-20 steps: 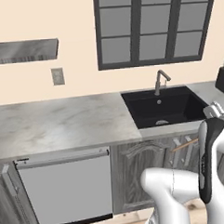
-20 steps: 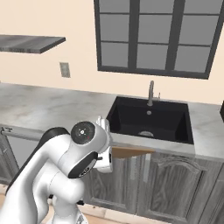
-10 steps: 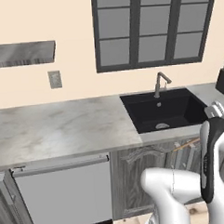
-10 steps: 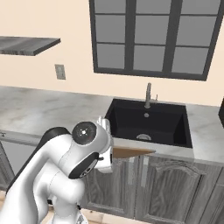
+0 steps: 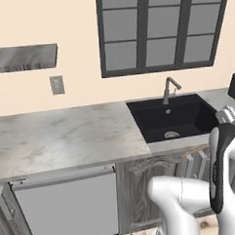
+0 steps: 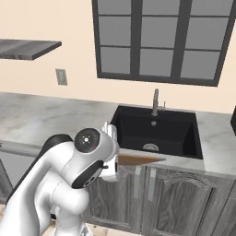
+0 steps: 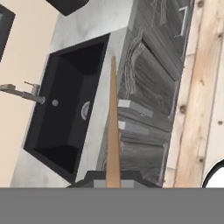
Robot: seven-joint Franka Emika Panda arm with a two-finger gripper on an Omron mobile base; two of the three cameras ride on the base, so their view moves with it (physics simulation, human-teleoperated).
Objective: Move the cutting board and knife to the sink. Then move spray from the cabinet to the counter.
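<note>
The board [image 7: 113, 131] is pinched edge-on between the gripper's [image 7: 113, 183] pressed-together fingers, its long axis running straight out toward twelve o'clock in the hand view. It hangs low, in front of the cabinet doors [image 7: 146, 109] and just below the counter's [image 5: 67, 136] front lip. The sink [image 7: 65, 109] lies at about ten o'clock from the board, up and over that lip, so I judge the board must rise before it goes in.

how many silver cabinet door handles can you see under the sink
2: a pair of upright silver handles side by side on the cabinet doors below the sink, just under the cutting board the gripper holds. Others may be hidden behind the arm.
</note>
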